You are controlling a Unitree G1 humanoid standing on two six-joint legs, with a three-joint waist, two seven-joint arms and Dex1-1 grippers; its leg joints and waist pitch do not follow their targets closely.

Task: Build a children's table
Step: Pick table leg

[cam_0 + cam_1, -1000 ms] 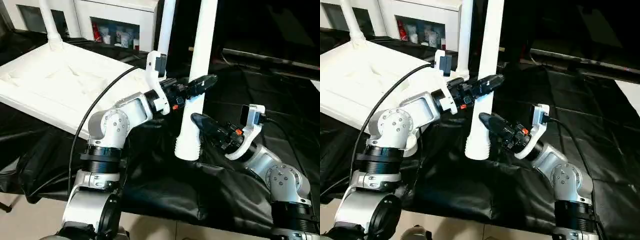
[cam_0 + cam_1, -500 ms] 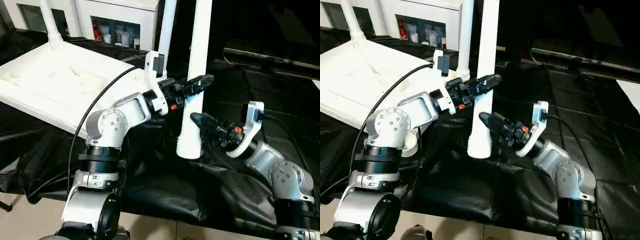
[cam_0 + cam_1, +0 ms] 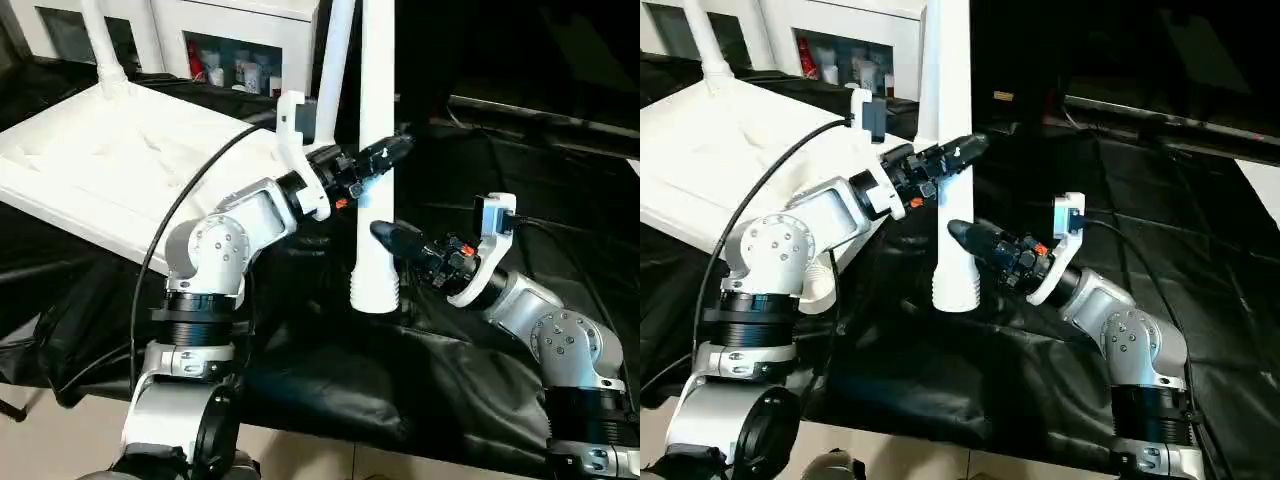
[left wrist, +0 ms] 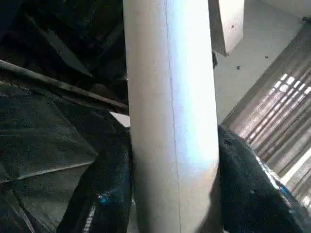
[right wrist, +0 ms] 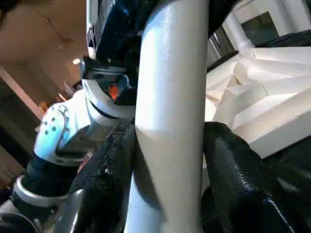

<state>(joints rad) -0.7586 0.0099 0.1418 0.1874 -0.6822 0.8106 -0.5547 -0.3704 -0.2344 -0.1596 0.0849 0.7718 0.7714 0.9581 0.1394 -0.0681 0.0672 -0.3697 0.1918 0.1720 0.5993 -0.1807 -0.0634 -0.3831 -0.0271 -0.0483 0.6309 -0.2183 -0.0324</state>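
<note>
A white table leg (image 3: 376, 150) is held up above the black cloth (image 3: 330, 370), just beside the near corner of the upturned table top (image 3: 110, 165). The left gripper (image 3: 385, 158) pinches the leg partway up, one black finger on each side, as its wrist view shows. Lower on the leg, the right gripper (image 3: 392, 238) clamps it too, fingers (image 5: 233, 160) pressed on both sides. Two more legs rise from the table top's corner sockets: one (image 3: 103, 45) at the far corner, one (image 3: 334, 55) directly behind the held leg. Beyond the table top stands a white glass-door cabinet (image 3: 235, 40).
</note>
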